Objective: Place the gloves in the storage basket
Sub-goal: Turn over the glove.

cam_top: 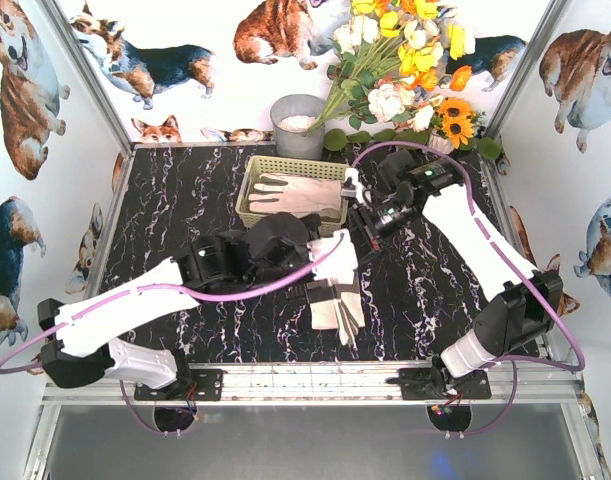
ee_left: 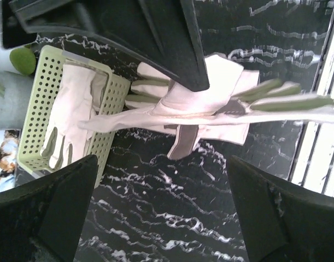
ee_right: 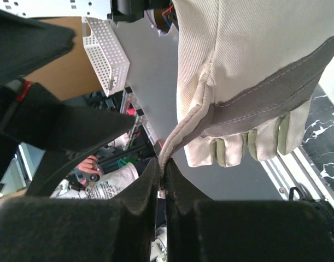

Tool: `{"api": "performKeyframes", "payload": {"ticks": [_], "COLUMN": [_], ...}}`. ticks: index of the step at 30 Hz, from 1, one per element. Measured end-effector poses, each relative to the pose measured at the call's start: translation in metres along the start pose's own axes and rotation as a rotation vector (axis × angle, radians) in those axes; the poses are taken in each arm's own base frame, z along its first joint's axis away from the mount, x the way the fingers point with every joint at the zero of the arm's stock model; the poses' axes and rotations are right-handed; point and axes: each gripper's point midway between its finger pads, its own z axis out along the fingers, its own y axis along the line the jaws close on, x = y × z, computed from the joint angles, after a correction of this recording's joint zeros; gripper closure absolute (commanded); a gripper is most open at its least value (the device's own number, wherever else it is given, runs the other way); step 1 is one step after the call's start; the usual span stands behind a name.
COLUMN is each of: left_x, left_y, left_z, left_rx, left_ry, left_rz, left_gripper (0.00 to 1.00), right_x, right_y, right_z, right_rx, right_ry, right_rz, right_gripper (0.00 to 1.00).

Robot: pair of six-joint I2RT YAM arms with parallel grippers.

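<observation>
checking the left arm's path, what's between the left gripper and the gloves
The right gripper's black claw, as the left wrist view shows: the left gripper is open and the gloves lie just ahead of it, with that claw reaching in front of them.

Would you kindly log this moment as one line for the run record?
left hand: open, facing loose gloves | right hand: shut on one glove, at its hem | basket: another glove inside

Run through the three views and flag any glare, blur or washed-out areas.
Top external: even light, sharp, white arm shells nearly washed out. Left wrist: the right edge is blown to white beside the gloves, the left claw dark and soft along the bottom. Right wrist: the glove looms close, the right claw a dark blur shut on its hem.
</observation>
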Motion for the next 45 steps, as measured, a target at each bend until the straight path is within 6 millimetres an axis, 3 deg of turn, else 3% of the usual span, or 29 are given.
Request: {"api": "performKeyframes", "payload": {"ticks": [5, 12, 17, 23, 34, 37, 40, 41, 45], "left_x": [0.013, 0.015, 0.02, 0.028, 0.027, 0.026, 0.025, 0.024, 0.023], "left_y": [-0.017, -0.035, -0.047, -0.068, -0.084, -0.086, -0.087, -0.087, -0.085], "left_z": [0.011, 0.024, 0.034, 0.049, 0.056, 0.06, 0.061, 0.061, 0.063], "left_rx": [0.054, 0.111, 0.162, 0.253, 0.293, 0.284, 0.276, 0.272, 0.241], "left_ry": [0.079, 0.108, 0.131, 0.159, 0.137, 0.128, 0.128, 0.128, 0.13], "left_rz": [0.129, 0.235, 0.276, 0.283, 0.167, 0.119, 0.068, 0.054, -0.018], "left_gripper": [0.02, 0.04, 0.23, 0.35, 0.68, 0.8, 1.0, 1.0, 1.0], "right_x": [0.01, 0.022, 0.033, 0.035, 0.042, 0.045, 0.046, 0.046, 0.044], "right_y": [0.007, 0.011, 0.012, 0.015, 0.007, 0.003, 0.0, -0.001, -0.005], "right_z": [0.008, 0.015, 0.016, 0.015, 0.016, 0.016, 0.016, 0.015, 0.013], "right_rx": [-0.02, -0.06, -0.068, -0.073, -0.017, 0.009, 0.027, 0.037, 0.077], "right_ry": [0.046, 0.086, 0.101, 0.095, 0.12, 0.13, 0.134, 0.134, 0.126], "right_rz": [-0.003, 0.002, 0.008, -0.012, -0.026, -0.027, -0.028, -0.03, -0.045], "right_gripper": [1.0, 1.0, 1.0, 1.0, 1.0, 1.0, 1.0, 1.0, 0.8]}}
